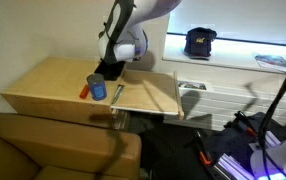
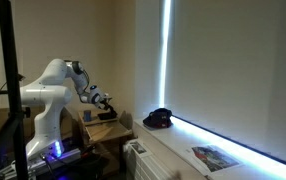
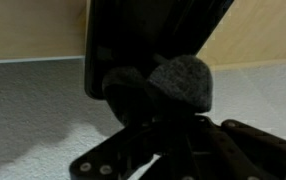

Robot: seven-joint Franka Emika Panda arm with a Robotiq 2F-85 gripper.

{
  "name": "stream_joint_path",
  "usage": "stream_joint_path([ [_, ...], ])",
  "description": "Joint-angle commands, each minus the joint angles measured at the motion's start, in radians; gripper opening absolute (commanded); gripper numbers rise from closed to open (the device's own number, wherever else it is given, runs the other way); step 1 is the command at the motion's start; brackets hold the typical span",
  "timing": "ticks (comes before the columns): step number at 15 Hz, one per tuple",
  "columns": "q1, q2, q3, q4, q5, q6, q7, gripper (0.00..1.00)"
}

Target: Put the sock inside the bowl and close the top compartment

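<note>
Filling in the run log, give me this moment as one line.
gripper over bowl | sock at its tips, grip unclear | cabinet top panel open | sock not yet in bowl

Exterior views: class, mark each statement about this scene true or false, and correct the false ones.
1. The blue can stands on the tan cabinet. True.
2. The black cap lies on the cabinet beside the can. False: it lies on the white ledge by the window.
3. The top compartment panel is shut. False: it lies folded open.
4. The gripper hangs over the cabinet, near the blue can. True.
</note>
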Motion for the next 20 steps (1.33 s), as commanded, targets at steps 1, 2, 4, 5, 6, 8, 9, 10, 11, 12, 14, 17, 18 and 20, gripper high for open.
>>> stream_joint_path([
  [1, -0.057, 0.045, 0.057, 0.146, -0.009, -0.142, 0.017, 0.02],
  [2, -0.075, 0.047, 0.083, 0.173, -0.010, -0.178, 0.012, 0.02],
  [4, -0.078, 0.040, 0.090, 0.204, -0.001, -0.263, 0.020, 0.35],
  [5, -0.069, 0.030, 0.073, 0.211, -0.001, -0.326, 0.033, 0.40],
  [6, -0.073, 0.025, 0.069, 0.226, -0.006, -0.378, 0.032, 0.48],
  [8, -0.103, -0.013, 0.080, 0.225, -0.121, -0.476, 0.087, 0.62],
  [9, -0.106, -0.026, 0.073, 0.228, -0.166, -0.523, 0.106, 0.69],
  [10, -0.122, -0.044, 0.083, 0.227, -0.204, -0.560, 0.107, 0.77],
  [11, -0.140, -0.062, 0.097, 0.230, -0.237, -0.596, 0.106, 0.84],
  [12, -0.167, -0.088, 0.129, 0.225, -0.260, -0.629, 0.081, 0.92],
  [14, -0.205, -0.146, 0.180, 0.207, -0.297, -0.691, 0.051, 0.99],
  [17, -0.241, -0.239, 0.219, 0.177, -0.378, -0.826, 0.010, 1.00],
  [18, -0.242, -0.278, 0.207, 0.158, -0.433, -0.893, 0.001, 1.00],
  [20, -0.258, -0.348, 0.197, 0.119, -0.525, -1.010, 0.002, 1.00],
])
